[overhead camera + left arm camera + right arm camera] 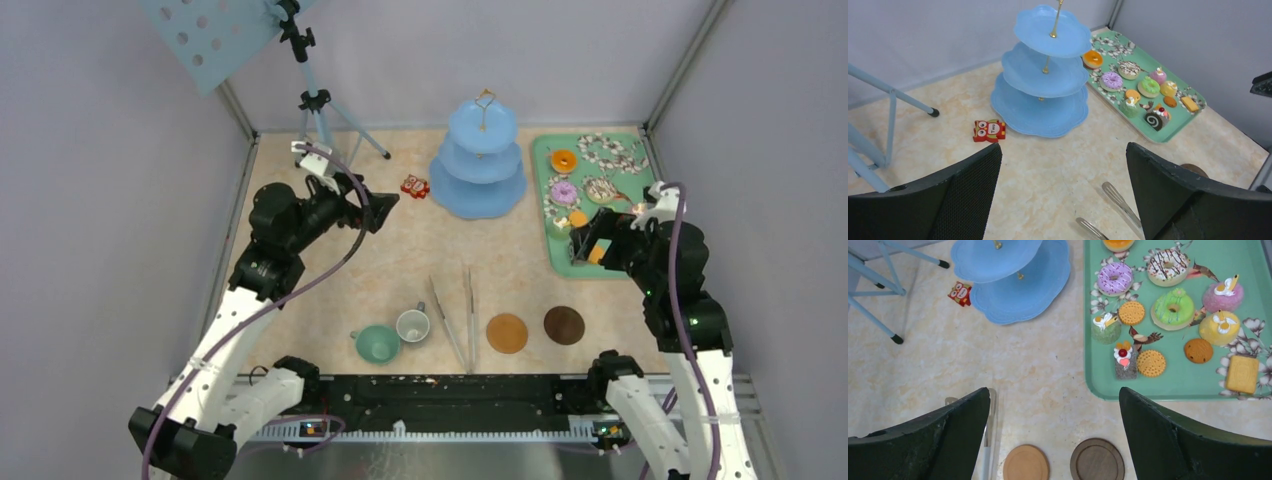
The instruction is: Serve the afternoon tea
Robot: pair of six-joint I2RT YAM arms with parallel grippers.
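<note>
The light-blue three-tier stand (480,160) stands empty at the back middle; it also shows in the left wrist view (1043,85) and the right wrist view (1008,270). Donuts, cupcakes and orange biscuits (1168,305) lie on the green floral tray (555,255). The teal cup (377,344) and grey-white cup (413,325) stand at the front. A light coaster (507,333) and a dark coaster (564,325) lie to their right. My left gripper (383,212) is open and empty, left of the stand. My right gripper (590,240) is open and empty, above the tray's near left corner.
Long metal tongs (458,310) lie between the cups and the coasters. A small red owl toy (414,186) sits left of the stand. A tripod (320,110) stands at the back left. Grey walls close in three sides.
</note>
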